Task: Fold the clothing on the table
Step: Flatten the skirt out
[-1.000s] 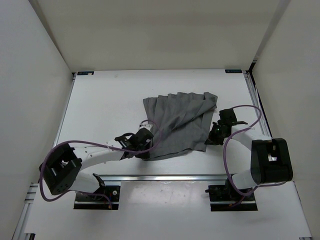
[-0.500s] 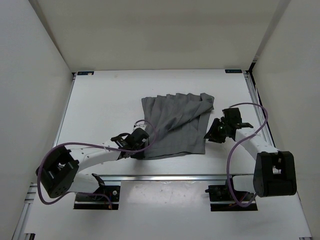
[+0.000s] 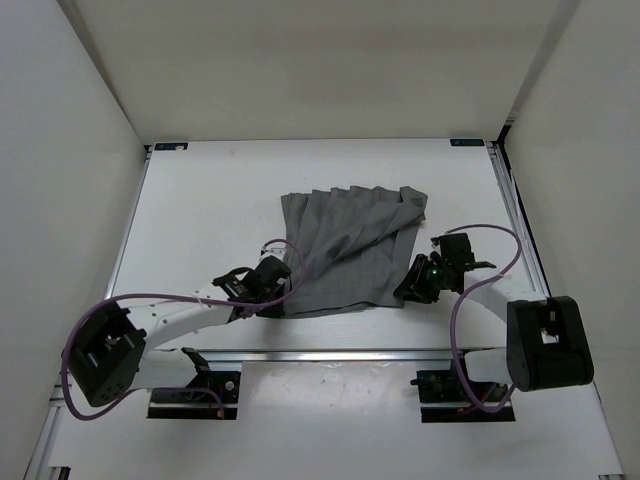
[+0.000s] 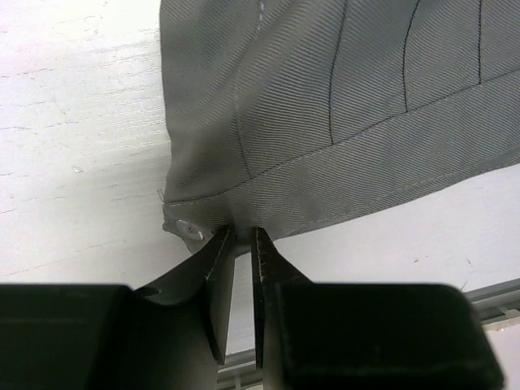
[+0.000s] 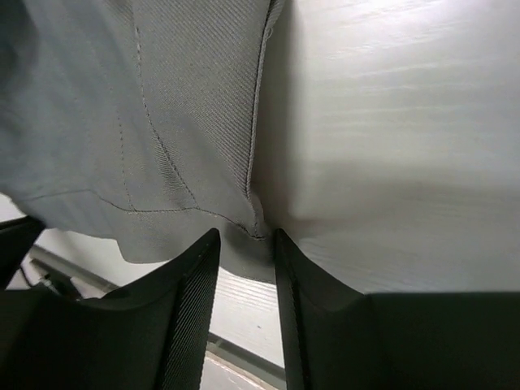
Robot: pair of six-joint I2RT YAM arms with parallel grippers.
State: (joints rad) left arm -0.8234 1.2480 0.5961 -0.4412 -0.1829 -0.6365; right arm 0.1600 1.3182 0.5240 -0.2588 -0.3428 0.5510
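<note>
The clothing (image 3: 350,240), a dark grey pleated skirt, lies spread on the white table (image 3: 200,200), its waistband toward the near edge. My left gripper (image 3: 282,292) pinches the near left waistband corner; in the left wrist view its jaws (image 4: 242,236) are nearly together on the fabric (image 4: 341,97), beside a small metal snap (image 4: 192,231). My right gripper (image 3: 407,291) is at the near right corner. In the right wrist view its jaws (image 5: 246,244) stand apart, with the skirt's corner (image 5: 122,122) lying between the tips, ungripped.
Silver rails (image 3: 330,352) run along the table's near edge just in front of both grippers, and another rail (image 3: 510,210) runs down the right side. White walls enclose the table at the back and on both sides. Purple cables loop off both arms.
My right gripper has opened and let the skirt's right side drop flat, then shifted slightly at the near right corner. The left gripper has drawn its corner slightly left.
</note>
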